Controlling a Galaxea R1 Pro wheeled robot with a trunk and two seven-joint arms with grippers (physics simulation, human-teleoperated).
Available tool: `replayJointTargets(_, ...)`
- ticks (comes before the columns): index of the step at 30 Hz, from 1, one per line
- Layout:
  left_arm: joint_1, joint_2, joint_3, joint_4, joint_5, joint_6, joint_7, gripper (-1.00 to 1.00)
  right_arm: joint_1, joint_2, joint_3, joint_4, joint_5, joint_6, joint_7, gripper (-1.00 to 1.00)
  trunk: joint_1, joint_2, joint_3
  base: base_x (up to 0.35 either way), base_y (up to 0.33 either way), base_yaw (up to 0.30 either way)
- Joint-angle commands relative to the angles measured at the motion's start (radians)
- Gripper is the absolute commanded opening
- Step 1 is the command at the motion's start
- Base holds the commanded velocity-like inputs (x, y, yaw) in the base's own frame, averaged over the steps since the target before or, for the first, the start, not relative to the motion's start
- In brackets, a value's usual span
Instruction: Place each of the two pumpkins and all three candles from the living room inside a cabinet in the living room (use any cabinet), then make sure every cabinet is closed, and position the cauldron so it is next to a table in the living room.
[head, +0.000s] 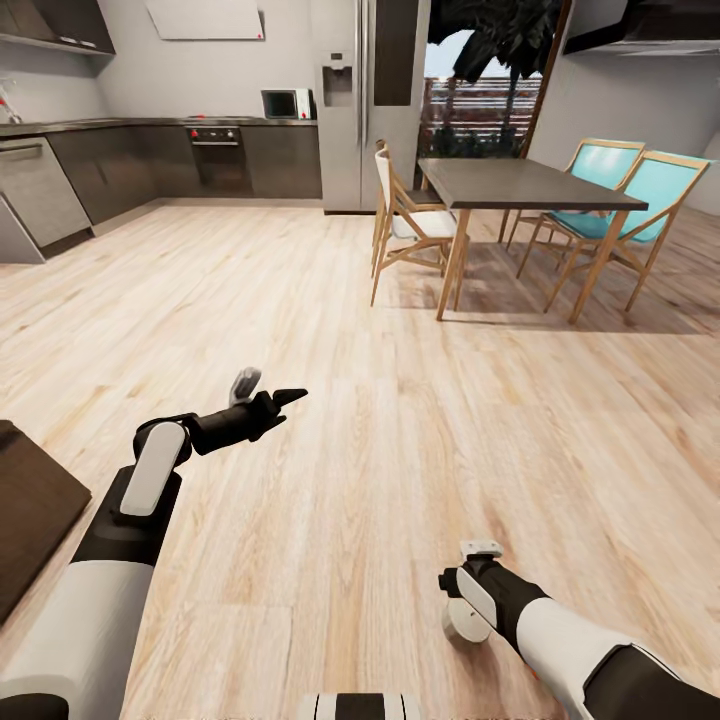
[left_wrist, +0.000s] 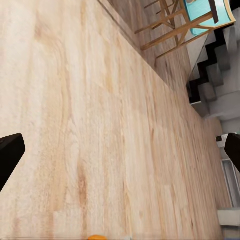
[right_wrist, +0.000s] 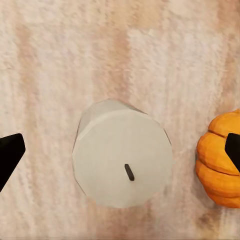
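Right gripper (right_wrist: 120, 155) spread wide over a candle (right_wrist: 122, 152) on the wood floor (head: 400, 450).
Candle stands upright between the two fingertips, touching neither; wick dot faces the wrist camera. One pumpkin (right_wrist: 220, 160) sits just beside the candle, by one fingertip. Left gripper (head: 268, 392) also spread, empty, held over bare floor. Far right: dining table (head: 520, 185) with chairs (head: 620, 195); far left: kitchen counter (head: 150, 125).

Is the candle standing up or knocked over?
Standing up. The candle shows its flat round top and dark wick to the right wrist camera, beside a pumpkin on the floor.
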Motion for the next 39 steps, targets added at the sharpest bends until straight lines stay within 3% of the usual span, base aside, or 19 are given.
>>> replayJointTargets(1,0.000,0.000,0.000,0.000,0.000,0.000,-0.001,1.00,0.000,0.000,0.000,0.000,0.000,0.000,0.000,1.00,0.000,0.000,0.000,-0.031,0.000,0.000)
replayJointTargets(12,0.000,-0.001,0.000,0.000,0.001,-0.001,-0.001,1.00,0.000,0.001,0.001,0.000,0.001,-0.001,0.008,1.00,0.000,0.000,0.000,-0.006,0.000,0.000)
replayJointTargets(16,0.000,-0.001,0.000,-0.001,0.001,-0.001,-0.001,1.00,0.000,-0.007,0.001,0.000,0.001,-0.001,0.067,1.00,0.000,0.000,0.000,0.000,0.000,0.000)
replayJointTargets(22,0.000,-0.001,0.000,0.000,0.000,-0.001,-0.001,1.00,0.000,-0.010,0.001,0.000,0.001,-0.001,0.097,1.00,0.003,-0.001,-0.023,0.000,0.000,0.000)
replayJointTargets(33,0.000,-0.002,-0.001,0.000,0.000,-0.001,-0.001,1.00,0.000,-0.011,0.001,0.001,0.008,-0.001,0.091,1.00,0.008,-0.004,-0.066,0.000,0.000,0.000)
replayJointTargets(39,0.000,-0.018,-0.001,0.000,0.000,-0.003,0.000,1.00,0.000,-0.011,0.004,0.000,0.013,-0.002,0.088,1.00,0.010,-0.005,-0.089,0.000,0.000,0.000)
